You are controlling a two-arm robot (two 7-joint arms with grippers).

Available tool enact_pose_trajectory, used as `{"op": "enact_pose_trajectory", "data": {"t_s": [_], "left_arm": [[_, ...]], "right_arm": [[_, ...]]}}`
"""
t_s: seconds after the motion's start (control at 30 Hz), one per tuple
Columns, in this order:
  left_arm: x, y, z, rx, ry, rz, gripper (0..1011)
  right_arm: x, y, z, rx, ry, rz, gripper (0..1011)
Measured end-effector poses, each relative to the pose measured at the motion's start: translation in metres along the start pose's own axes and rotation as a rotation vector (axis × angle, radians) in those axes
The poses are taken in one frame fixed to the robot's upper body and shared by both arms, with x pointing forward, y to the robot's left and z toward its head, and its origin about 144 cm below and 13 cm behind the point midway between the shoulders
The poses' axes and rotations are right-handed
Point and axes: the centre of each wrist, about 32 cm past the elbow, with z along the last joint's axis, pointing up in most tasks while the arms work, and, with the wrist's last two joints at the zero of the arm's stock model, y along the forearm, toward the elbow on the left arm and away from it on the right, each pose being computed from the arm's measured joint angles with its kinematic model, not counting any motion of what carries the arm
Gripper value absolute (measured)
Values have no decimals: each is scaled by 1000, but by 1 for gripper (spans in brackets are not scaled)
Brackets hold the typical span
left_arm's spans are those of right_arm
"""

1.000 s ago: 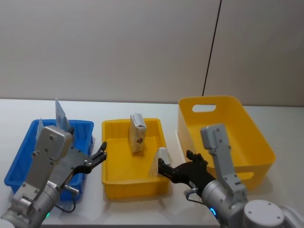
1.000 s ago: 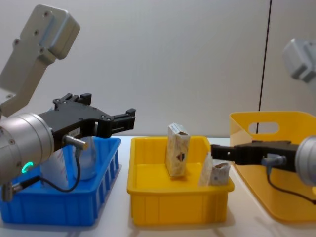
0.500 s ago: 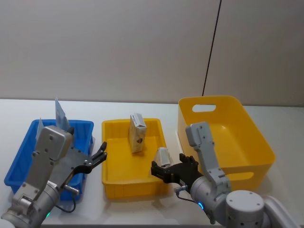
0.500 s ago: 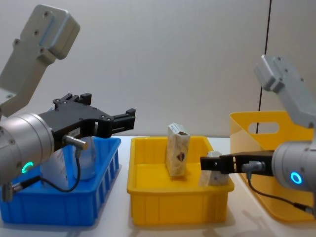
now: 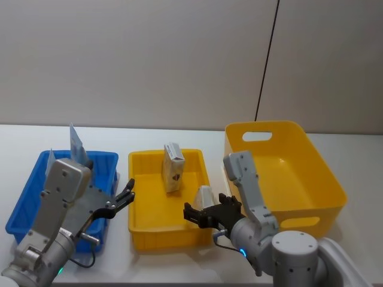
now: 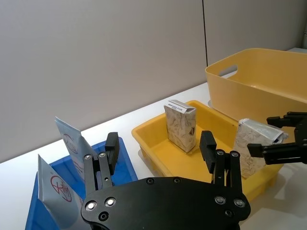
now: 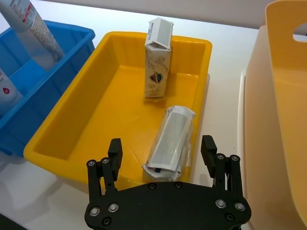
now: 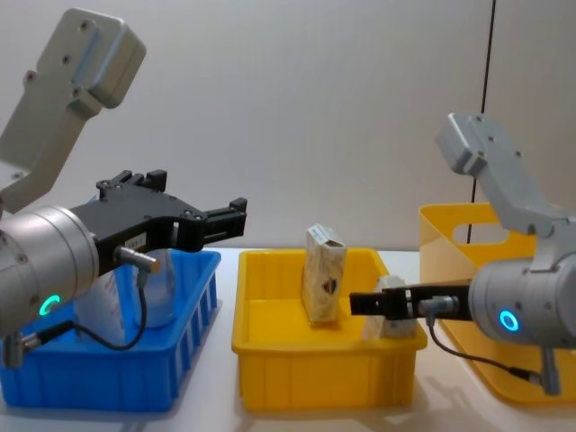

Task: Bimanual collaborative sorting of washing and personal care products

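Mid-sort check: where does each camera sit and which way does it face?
Head: high, looking down on blue bin, yellow tray, large yellow bin; left gripper, right gripper below.
Chest: low, facing forward; grippers enter from both sides.
Left wrist: behind its open fingers, toward the tray.
Right wrist: above the tray, looking down past its fingers.
All share the upright carton.

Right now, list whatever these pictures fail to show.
- Squeeze tubes: lower parts hidden in the head view by the arm of the left gripper.
- Upright carton: print too small to read in the right wrist view.
- Leaning carton: partly hidden in the chest view by the open right gripper.
- Large yellow bin: floor hidden in the chest view by its wall.
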Motion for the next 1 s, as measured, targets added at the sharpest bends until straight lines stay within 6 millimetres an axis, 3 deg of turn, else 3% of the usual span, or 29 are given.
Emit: {"op": "enact_pose_trajectory", "data": {"t_s": [0.77, 1.0], "left_arm": [[0, 0, 0, 0, 0, 0, 1001], [0, 0, 0, 0, 0, 0, 1001]], "right_arm": [[-2, 23, 6, -47, 20, 28, 1004], [-2, 27, 8, -59, 21, 33, 863]]}}
